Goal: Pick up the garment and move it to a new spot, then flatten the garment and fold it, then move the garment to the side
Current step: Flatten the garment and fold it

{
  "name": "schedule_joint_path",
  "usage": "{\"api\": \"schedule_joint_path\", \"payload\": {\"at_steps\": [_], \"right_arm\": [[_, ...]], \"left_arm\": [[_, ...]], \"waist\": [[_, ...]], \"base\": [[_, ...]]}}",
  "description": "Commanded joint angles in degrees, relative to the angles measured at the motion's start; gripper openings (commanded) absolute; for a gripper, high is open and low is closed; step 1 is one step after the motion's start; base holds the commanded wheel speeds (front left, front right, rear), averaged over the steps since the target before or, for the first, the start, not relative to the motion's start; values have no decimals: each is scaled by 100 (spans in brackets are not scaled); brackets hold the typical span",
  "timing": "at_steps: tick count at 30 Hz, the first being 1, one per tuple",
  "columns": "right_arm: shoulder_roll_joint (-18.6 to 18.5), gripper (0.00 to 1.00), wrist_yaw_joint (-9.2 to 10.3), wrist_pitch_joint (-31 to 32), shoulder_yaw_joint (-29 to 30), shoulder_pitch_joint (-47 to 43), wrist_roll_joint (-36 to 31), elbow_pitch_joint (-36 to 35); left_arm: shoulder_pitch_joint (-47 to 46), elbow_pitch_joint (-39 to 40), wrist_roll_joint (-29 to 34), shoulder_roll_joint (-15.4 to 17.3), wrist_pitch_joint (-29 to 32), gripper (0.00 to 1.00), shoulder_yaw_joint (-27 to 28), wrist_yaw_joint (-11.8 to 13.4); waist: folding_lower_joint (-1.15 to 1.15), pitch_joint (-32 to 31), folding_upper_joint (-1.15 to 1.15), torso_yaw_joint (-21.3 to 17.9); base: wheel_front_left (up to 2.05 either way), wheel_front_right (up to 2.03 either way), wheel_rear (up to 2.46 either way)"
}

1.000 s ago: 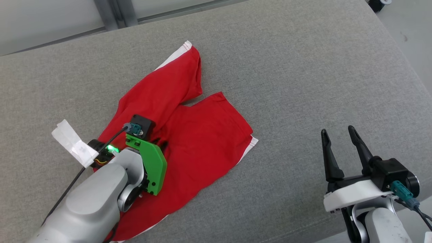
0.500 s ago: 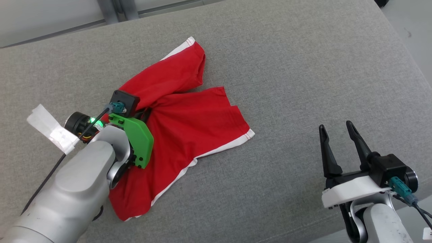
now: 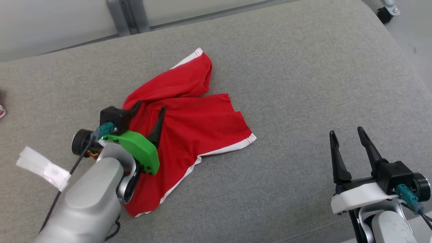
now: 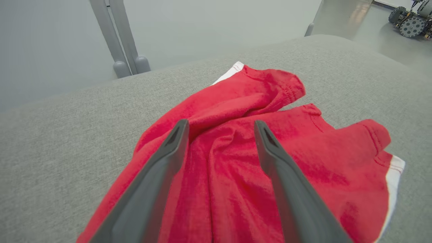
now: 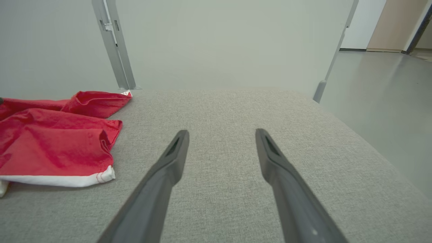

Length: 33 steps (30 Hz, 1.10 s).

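Note:
The garment (image 3: 189,125) is a pair of red shorts with white hem trim, lying rumpled on the grey cushion. My left gripper (image 3: 151,108) hovers over its left part with both fingers spread and nothing between them. In the left wrist view the garment (image 4: 236,162) bunches in folds under the open left gripper (image 4: 221,125). My right gripper (image 3: 347,133) stands open at the lower right, well clear of the cloth. In the right wrist view the right gripper (image 5: 221,133) points over bare cushion, with the garment (image 5: 57,141) at the far left.
The grey cushion (image 3: 303,84) stretches wide to the right of the garment. A white tape tag (image 3: 44,167) hangs off the left arm's cable. Metal posts (image 3: 126,15) and a pale wall stand behind. A wheeled base (image 4: 410,23) sits on the floor far right.
The left gripper pinched the garment, then opened and let go. The shorts are more bunched. The head camera shifted slightly. The right gripper stayed open.

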State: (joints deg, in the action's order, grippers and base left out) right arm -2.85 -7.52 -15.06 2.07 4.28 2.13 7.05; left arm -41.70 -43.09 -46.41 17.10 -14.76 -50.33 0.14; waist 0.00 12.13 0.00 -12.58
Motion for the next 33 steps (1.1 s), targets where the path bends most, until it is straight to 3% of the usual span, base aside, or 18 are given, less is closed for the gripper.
{"api": "schedule_joint_path", "payload": {"at_steps": [1,8,12,17,23,33], "right_arm": [[-11,100,6,-18,49,-108,-74,-64],[-272,100,6,-18,74,-325,-164,-328],[-405,100,6,-18,159,-494,-103,-395],[-431,100,6,-18,223,-675,-42,-249],[-303,100,6,-18,301,-826,-17,139],[-176,100,6,-18,281,-911,-51,486]], "left_arm": [[247,196,25,20,-43,100,129,90],[2025,2225,766,119,-36,100,1503,731],[3110,2943,1164,-43,-37,100,2219,879],[4095,3172,1621,-257,-37,100,2798,629],[4815,3092,2128,-578,-38,100,3509,102],[5112,3001,2832,-1092,-38,100,4410,-530]], "waist": [[0,-368,0,314],[0,-966,0,841],[0,-1202,0,1157],[0,-1357,0,1389],[0,-1520,0,1484],[0,-1577,0,1517]], "base": [[0,0,0],[0,0,0],[0,0,0],[0,0,0],[0,0,0],[0,0,0]]}}
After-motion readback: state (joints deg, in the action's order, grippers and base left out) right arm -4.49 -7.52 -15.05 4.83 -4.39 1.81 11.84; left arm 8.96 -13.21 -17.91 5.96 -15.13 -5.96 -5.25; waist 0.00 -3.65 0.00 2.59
